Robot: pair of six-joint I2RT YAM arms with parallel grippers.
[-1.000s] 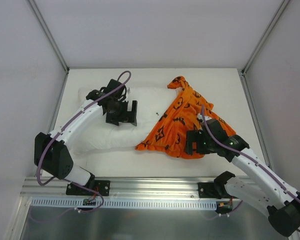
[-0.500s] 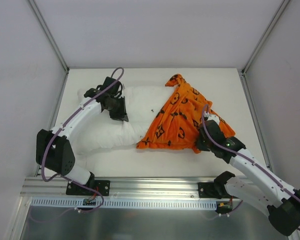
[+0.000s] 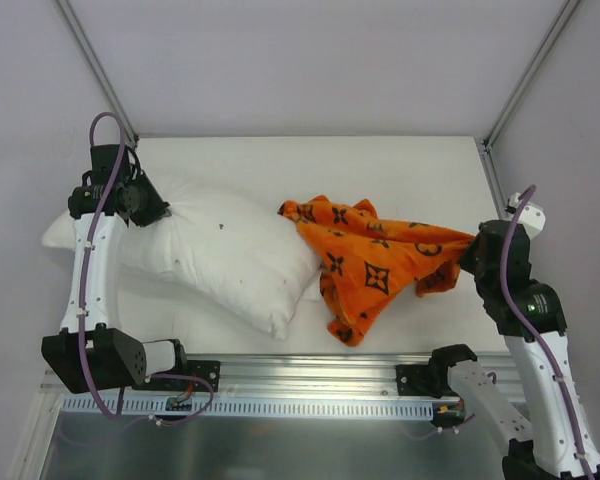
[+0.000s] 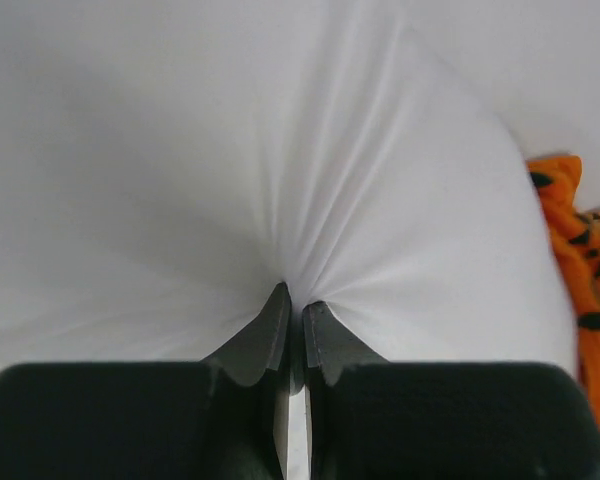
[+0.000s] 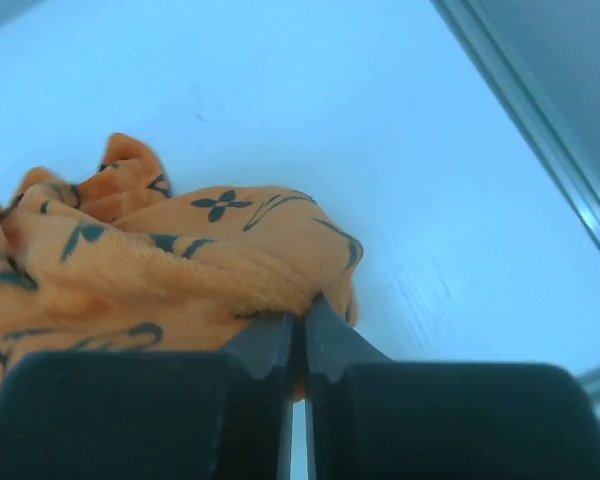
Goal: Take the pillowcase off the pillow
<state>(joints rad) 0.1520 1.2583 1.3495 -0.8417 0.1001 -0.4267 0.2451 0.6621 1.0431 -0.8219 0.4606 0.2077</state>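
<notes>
Pinching pillowcase (image 5: 180,260) (right jaws) — edge hidden.

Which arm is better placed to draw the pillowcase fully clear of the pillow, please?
Probably the right: the right end effector is shut on the pillowcase at its outer edge and could pull away, while the left end effector only pinches the pillow, anchoring it.

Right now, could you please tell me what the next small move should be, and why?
Probably draw the right gripper slightly to the right, away from the pillow. It is shut on the pillowcase, the left gripper is shut on the pillow's upper face, toward its left part, and the orange fabric meets the pillow's right end, so I cannot tell that it is fully free.
</notes>
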